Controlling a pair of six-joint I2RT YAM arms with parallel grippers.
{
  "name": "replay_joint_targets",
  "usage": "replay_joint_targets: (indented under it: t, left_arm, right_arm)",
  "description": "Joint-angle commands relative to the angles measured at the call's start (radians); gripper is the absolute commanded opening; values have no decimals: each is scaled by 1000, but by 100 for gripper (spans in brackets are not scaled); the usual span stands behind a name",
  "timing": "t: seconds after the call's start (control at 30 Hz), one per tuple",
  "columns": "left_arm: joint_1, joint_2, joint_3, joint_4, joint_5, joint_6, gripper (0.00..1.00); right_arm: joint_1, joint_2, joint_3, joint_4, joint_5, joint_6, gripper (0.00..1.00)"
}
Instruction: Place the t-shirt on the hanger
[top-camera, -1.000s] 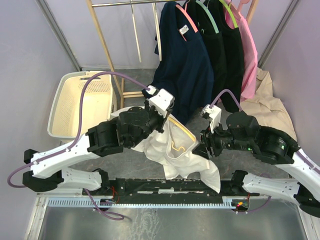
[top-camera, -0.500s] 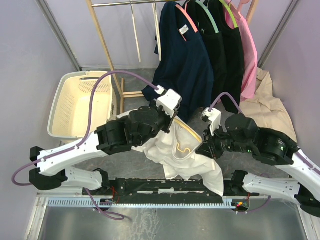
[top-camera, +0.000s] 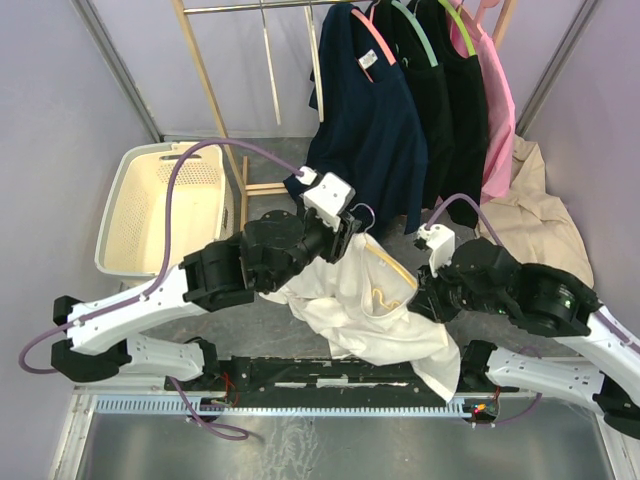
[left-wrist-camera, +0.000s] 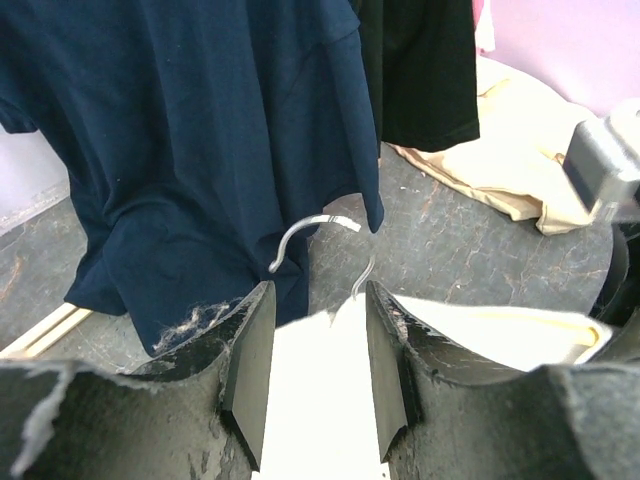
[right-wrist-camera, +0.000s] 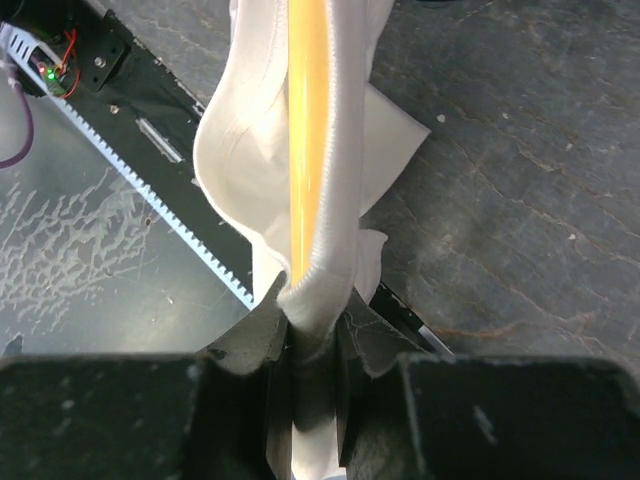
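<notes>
Left fingers (left-wrist-camera: 250, 370) newly apart beside silver hook (left-wrist-camera: 310, 226); right fingers (right-wrist-camera: 368, 345) tight on cream t-shirt (right-wrist-camera: 240, 150).

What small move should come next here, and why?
Probably move the left tool away from the silver hook of the slim yellow clothes hanger: its jaws stand open around it, while the right tool pinches the white cotton t-shirt draped over the hanger's arm.

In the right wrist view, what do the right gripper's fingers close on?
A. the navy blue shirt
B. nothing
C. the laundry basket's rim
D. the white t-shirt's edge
D: the right gripper pinches the hem of the t-shirt, with the hanger running inside the fabric just above.
</notes>
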Motion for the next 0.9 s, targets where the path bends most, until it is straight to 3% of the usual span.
replay_joint_targets:
  t: [0.0,0.2,0.4,0.87]
  left_arm:
    - [-2,-97,-42,44,-51,-45,47]
    - [-2,-225,-187,-29,-139,-102,48]
    - [-2,-358,-322,-67,-190,-149,54]
    - [-1,-502,-393,-178,-248,-177,71]
  right_arm:
    - [-3,-59,27,28,109,19,1]
    - [-2,-93,117,-46,152,14,1]
    - [-3,-96,239,-110,80,-6,1]
    - [-3,-108,473,-222,-74,-22,1]
